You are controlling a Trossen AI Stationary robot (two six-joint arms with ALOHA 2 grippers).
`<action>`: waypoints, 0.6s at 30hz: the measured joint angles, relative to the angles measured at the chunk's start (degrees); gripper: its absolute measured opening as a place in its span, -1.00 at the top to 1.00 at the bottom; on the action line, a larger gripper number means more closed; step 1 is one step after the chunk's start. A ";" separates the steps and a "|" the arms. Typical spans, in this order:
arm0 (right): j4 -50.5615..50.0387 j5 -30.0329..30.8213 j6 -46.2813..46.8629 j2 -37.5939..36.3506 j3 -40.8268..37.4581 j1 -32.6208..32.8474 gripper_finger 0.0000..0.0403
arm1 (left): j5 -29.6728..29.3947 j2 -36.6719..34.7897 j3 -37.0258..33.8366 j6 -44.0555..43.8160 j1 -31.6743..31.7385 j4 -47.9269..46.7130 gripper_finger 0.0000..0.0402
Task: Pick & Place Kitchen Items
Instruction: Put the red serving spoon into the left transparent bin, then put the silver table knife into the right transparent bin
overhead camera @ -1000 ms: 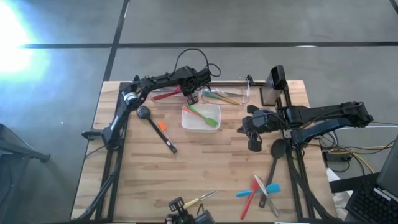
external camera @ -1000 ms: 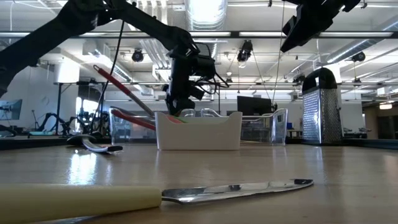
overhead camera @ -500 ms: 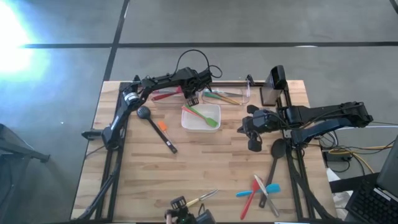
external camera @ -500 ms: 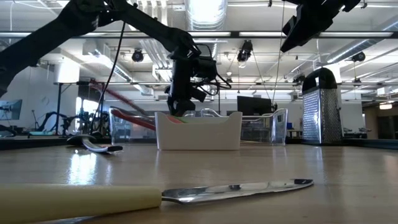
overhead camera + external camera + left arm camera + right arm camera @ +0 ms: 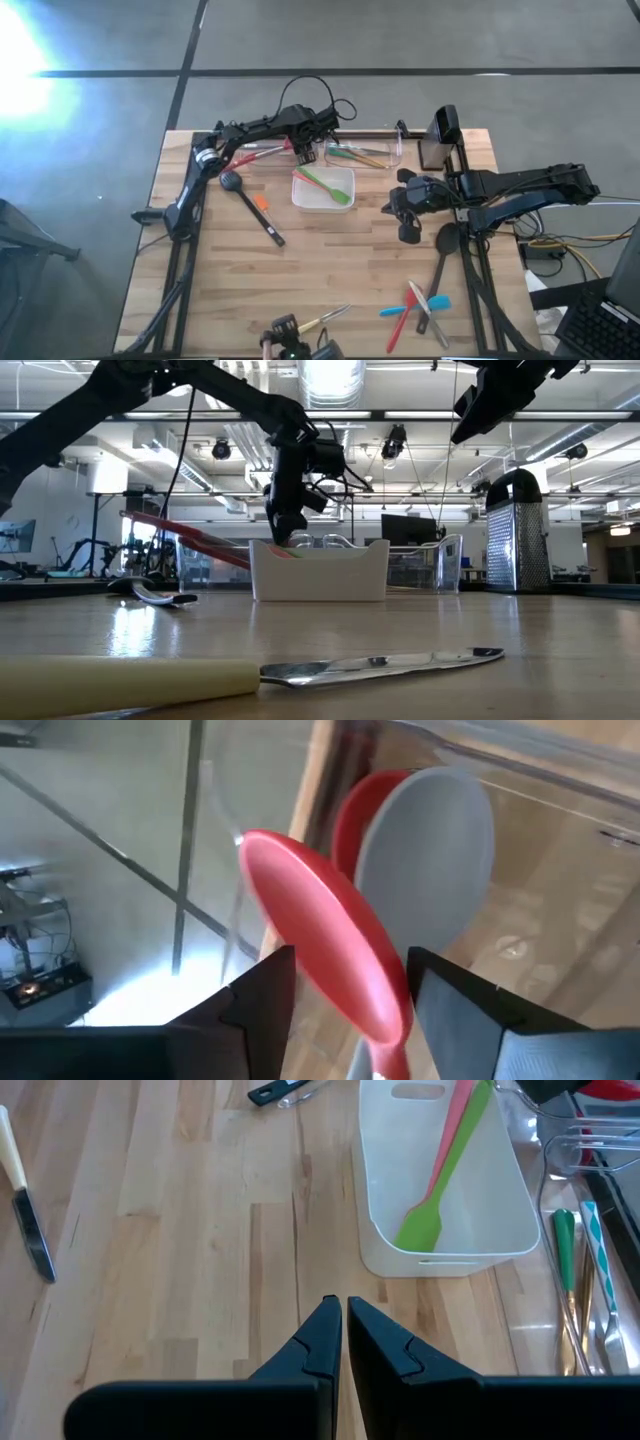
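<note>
My left gripper (image 5: 306, 152) hangs open over the left clear bin (image 5: 262, 160) at the table's far side. A red utensil (image 5: 320, 940) passes between its fingers and lies low across the bin (image 5: 185, 538), over a grey spoon (image 5: 430, 850). Right of it stands the white dish (image 5: 323, 200), holding a green spatula (image 5: 440, 1190) and a pink one (image 5: 455, 1115). My right gripper (image 5: 343, 1330) is shut and waits above the bare wood right of the dish (image 5: 408, 225), holding nothing. My left gripper is open with the red utensil's neck (image 5: 385, 1040) between its two fingers. Whether either finger touches it I cannot tell.
A black ladle (image 5: 250, 205) lies left of the dish. A black spoon (image 5: 445, 245) and several coloured utensils (image 5: 420, 305) lie near right. A cream-handled knife (image 5: 130, 680) is at the near edge. A metal grater (image 5: 515, 530) and the right clear bin (image 5: 365, 152) stand far right.
My left gripper has opened over the left bin. The red utensil stood slanting steeply up toward the table's left. Its free end has dropped, and it lies almost level across the bin. The right arm has kept still.
</note>
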 joint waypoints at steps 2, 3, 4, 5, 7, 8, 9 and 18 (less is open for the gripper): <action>0.03 0.00 0.00 0.00 0.00 -0.01 0.91 | 0.06 -1.01 0.08 -0.01 0.02 0.03 0.01; 0.07 0.00 0.01 0.00 0.00 0.01 0.91 | 0.09 -1.54 0.22 0.01 0.00 0.10 0.01; 0.08 0.00 0.01 0.00 0.00 0.01 0.91 | 0.28 -2.22 0.29 -0.01 -0.02 0.24 0.01; 0.20 0.00 0.01 0.00 0.00 0.01 0.91 | 0.36 -2.80 0.43 0.02 -0.04 0.11 0.01; 0.22 0.00 0.11 0.00 0.00 0.01 0.91 | 0.37 -4.18 0.99 0.03 -0.13 0.01 0.01; 0.20 0.00 0.21 0.00 0.00 0.01 0.91 | 0.37 -4.96 1.08 0.24 -0.16 -0.32 0.01; 0.20 0.00 0.23 0.00 0.00 -0.01 0.91 | 0.35 -5.80 1.17 0.74 -0.20 -0.57 0.01; 0.00 -0.01 0.46 0.00 0.00 -0.01 0.91 | -0.09 -16.03 1.00 0.59 -0.69 -8.89 0.01</action>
